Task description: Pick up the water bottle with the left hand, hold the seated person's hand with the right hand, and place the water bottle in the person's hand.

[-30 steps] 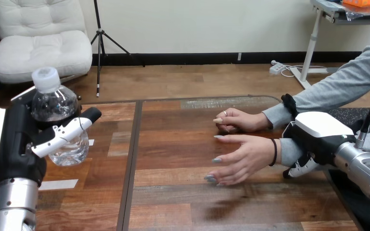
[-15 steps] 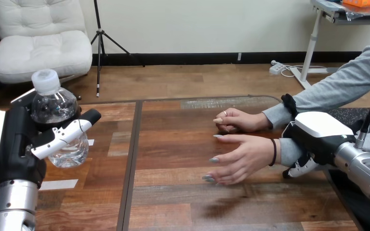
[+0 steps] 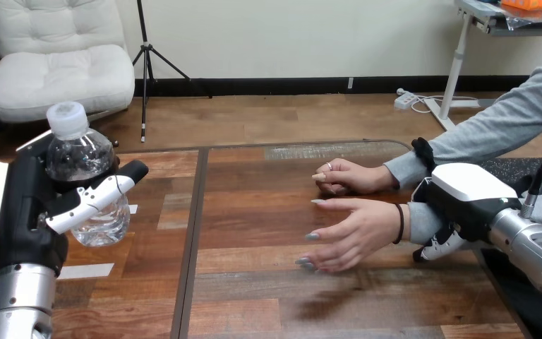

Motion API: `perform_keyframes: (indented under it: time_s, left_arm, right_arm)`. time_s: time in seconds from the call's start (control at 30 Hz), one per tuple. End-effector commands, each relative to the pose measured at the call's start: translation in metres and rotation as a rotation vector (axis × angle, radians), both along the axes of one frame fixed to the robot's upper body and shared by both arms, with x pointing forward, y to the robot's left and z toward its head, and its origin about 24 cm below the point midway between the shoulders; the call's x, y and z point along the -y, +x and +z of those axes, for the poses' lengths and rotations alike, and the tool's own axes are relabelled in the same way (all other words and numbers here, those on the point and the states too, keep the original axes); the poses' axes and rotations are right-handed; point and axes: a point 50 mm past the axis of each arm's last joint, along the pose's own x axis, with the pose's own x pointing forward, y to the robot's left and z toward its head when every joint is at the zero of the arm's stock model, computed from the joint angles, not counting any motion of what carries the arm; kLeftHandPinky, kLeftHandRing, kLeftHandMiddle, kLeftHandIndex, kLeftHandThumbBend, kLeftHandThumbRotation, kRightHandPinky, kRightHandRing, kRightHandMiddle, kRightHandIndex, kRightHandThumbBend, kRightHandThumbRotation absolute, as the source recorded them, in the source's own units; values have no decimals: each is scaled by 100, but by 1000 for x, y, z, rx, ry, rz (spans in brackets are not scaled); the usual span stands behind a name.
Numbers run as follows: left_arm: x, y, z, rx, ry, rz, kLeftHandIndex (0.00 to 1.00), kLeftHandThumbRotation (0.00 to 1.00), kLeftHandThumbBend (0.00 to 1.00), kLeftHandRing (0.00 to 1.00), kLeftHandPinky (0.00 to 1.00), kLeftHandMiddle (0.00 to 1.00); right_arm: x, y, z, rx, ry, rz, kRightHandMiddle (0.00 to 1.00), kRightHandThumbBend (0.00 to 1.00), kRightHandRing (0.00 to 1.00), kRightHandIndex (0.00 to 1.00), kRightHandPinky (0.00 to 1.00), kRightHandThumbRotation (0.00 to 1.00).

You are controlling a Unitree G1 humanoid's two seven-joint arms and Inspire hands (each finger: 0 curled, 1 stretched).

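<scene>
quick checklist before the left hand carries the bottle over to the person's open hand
1. Clear plastic water bottle with a white cap gripped by the left hand, fingers curled round it: ok.
2. Bottle upright, cap on: ok.
3. Right hand on the person's grey-sleeved wrist, fingers curled under it: ok.
4. Person's nearer hand open towards the bottle: ok.
5. Path across the wooden table free; the person's farther hand rests behind it: ok.
6. Bottle in the person's hand: not ok, a wide gap remains.
</scene>
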Motion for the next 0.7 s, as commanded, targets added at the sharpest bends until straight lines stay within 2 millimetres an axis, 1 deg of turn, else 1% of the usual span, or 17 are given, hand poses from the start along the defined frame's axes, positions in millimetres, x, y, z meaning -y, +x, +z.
perform_keyframes:
  time_s: [0.0,0.37,0.67]
  left_arm:
    - [5,7,28,122,22,-25,41,0,71,36,30,41]
    - [5,8,28,127,9,-26,41,0,70,36,30,41]
    - [5,8,29,127,16,-27,41,0,70,36,30,41]
  right_arm:
    - [-13,11,15,91,92,13,33,73,25,35,19,0]
    - [-12,11,15,76,102,2,39,76,32,41,26,0]
    - [-12,11,16,78,113,1,40,79,33,42,28,0]
